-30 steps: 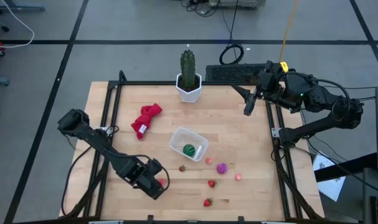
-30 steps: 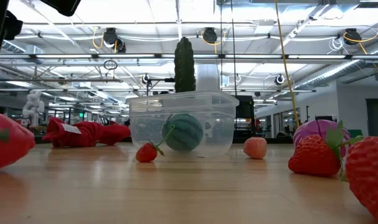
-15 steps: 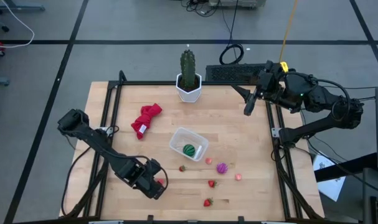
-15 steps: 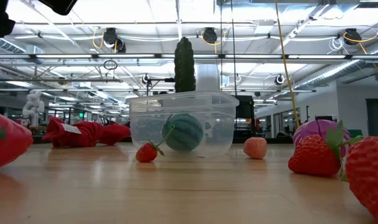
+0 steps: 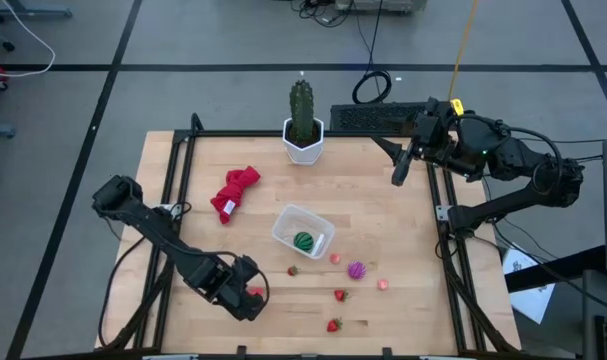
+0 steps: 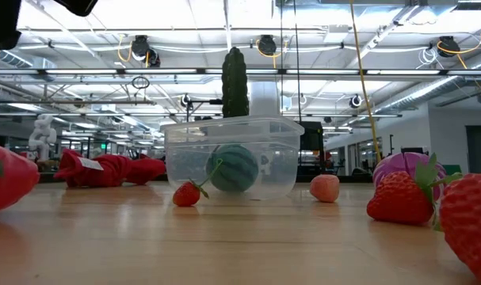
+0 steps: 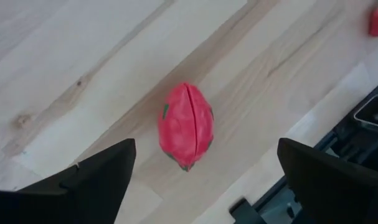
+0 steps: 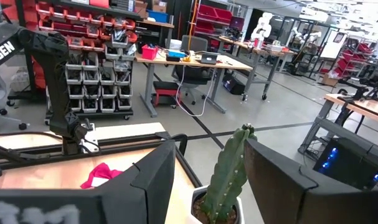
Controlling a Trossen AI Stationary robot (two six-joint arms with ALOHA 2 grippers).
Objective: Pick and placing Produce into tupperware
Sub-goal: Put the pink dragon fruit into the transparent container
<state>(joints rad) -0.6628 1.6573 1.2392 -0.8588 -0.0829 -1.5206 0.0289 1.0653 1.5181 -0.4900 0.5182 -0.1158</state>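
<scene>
The red oval (image 7: pixel 185 124) lies on its side on the bare wood near the table's near left corner. My left gripper (image 7: pixel 204 180) points down over it, open, with one finger on either side and not touching it. The tupperware (image 5: pixel 303 231) stands mid-table with the green striped ball (image 5: pixel 302 241) inside. A purple ball (image 5: pixel 356 270), three small strawberries (image 5: pixel 340 294) and pink bits (image 5: pixel 335 258) lie to its right and nearer. My right gripper (image 5: pixel 398 170) hangs raised and level over the far right edge, open and empty.
A red cloth (image 5: pixel 235 192) lies left of the tupperware. A green cactus in a white pot (image 5: pixel 303 142) stands at the far edge's middle. The table's black frame rail (image 7: pixel 363 118) runs close by the red oval. Bare wood lies between the oval and the tupperware.
The left gripper above the red oval has opened wider, while the arm itself has kept its place. The produce and the tupperware lie where they were.
</scene>
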